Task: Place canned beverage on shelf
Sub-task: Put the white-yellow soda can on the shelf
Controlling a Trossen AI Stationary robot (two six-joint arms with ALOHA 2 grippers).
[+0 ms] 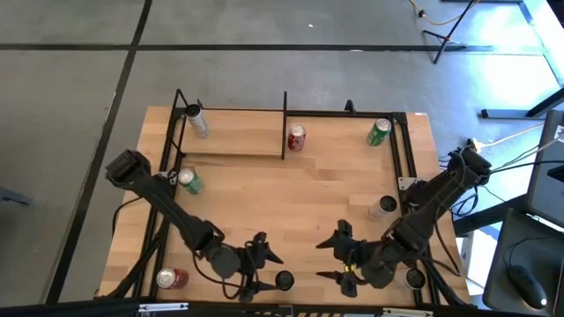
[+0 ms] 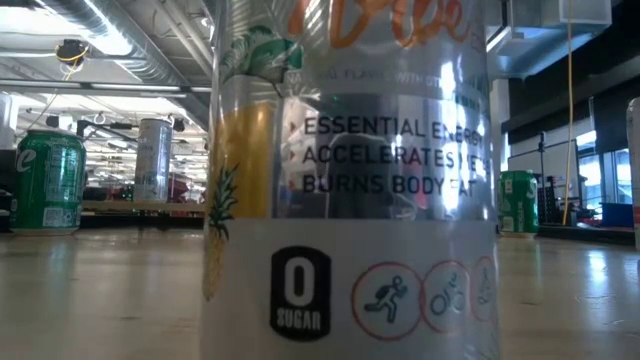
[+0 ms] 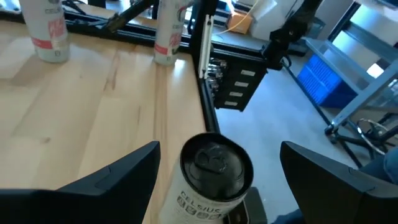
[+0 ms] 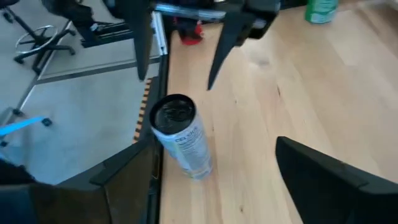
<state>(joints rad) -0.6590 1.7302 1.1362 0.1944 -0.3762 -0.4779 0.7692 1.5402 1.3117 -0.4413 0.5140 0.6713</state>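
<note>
Two arms low at 6 o'clock | left end effector (image 1: 262, 264) spread wide, straddling dark-topped can (image 1: 284, 280) to line up a grab | right end effector (image 1: 344, 258) apart, facing it | shelf (image 1: 238, 132) at 11 o'clock on tabletop (image 1: 300, 202), waiting.

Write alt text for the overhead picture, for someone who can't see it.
Two dark robot arms reach over a wooden table, their open grippers, left and right, flanking a slim can at the near edge. On the shelf at the far side stands a silver can; a red can is just right of the shelf.
</note>
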